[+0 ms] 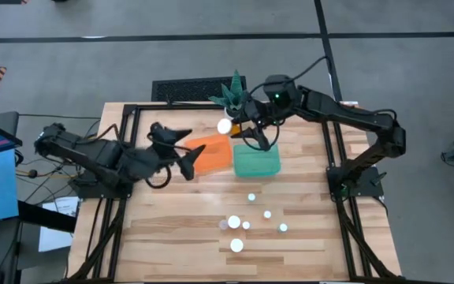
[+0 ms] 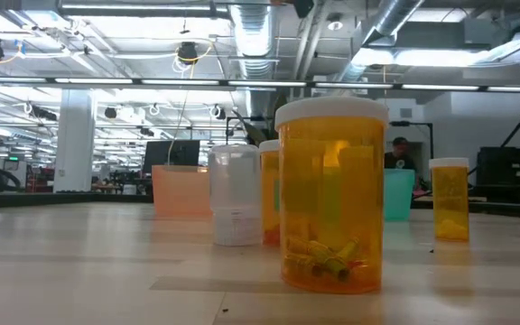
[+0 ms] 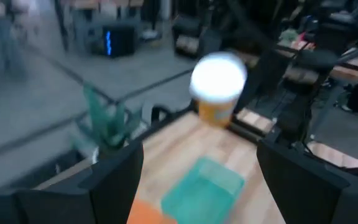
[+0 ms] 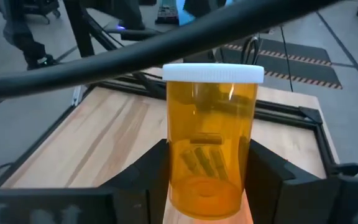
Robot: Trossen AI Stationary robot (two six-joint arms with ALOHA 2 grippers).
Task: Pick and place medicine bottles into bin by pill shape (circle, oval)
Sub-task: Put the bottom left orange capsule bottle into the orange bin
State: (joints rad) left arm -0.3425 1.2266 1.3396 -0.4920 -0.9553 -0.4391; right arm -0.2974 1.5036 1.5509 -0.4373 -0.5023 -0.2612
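Observation:
My right gripper (image 1: 240, 126) is shut on an amber medicine bottle (image 4: 210, 143) with a white cap (image 1: 225, 125). It holds the bottle high over the table's far middle, by the far end of the orange bin (image 1: 211, 154). Oblong pills show inside the bottle. The green bin (image 1: 257, 162) lies just right of the orange one. My left gripper (image 1: 186, 156) hangs open over the orange bin's left end with nothing between its fingers (image 3: 120, 171). Several more medicine bottles (image 1: 243, 223) stand upright on the near half of the table. My right gripper pinches the bottle's lower body (image 4: 178, 177) between its two fingers, one on each side. The fingers come nearly level from the table's right side. The bottle stands roughly upright, cap up, lifted clear of the table and both bins.
A green plant in a pot (image 1: 233, 95) stands at the far edge, just behind the held bottle. The low view shows a large amber bottle (image 2: 332, 199) close to the camera, a clear one (image 2: 235, 194) beside it and another amber one (image 2: 450, 199) at the right.

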